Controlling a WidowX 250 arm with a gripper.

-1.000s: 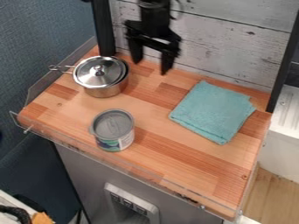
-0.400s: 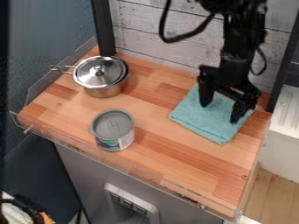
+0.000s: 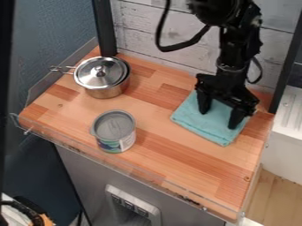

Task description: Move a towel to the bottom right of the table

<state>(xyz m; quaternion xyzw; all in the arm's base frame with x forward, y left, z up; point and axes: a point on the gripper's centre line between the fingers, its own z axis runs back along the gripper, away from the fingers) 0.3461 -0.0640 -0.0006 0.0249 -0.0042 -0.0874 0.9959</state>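
The black gripper (image 3: 217, 119) hangs over the towel at the right of the table, its two fingers spread apart with teal cloth visible between them. The folded teal towel (image 3: 203, 123) lies flat on the right part of the wooden table (image 3: 159, 152). The gripper and arm hide the towel's upper part and some of its right side. Whether the fingertips touch the cloth, I cannot tell.
A lidded steel pot (image 3: 107, 90) stands at the back left, its handle pointing left. In front of it is a grey-topped can (image 3: 114, 128). A low clear guard (image 3: 135, 174) runs along the front edge, and a whitewashed plank wall (image 3: 139, 33) rises behind.
From the back of the table near the pot, the gripper has moved right to above the towel, then slightly left and lower. The towel, pot and can have stayed where they were.
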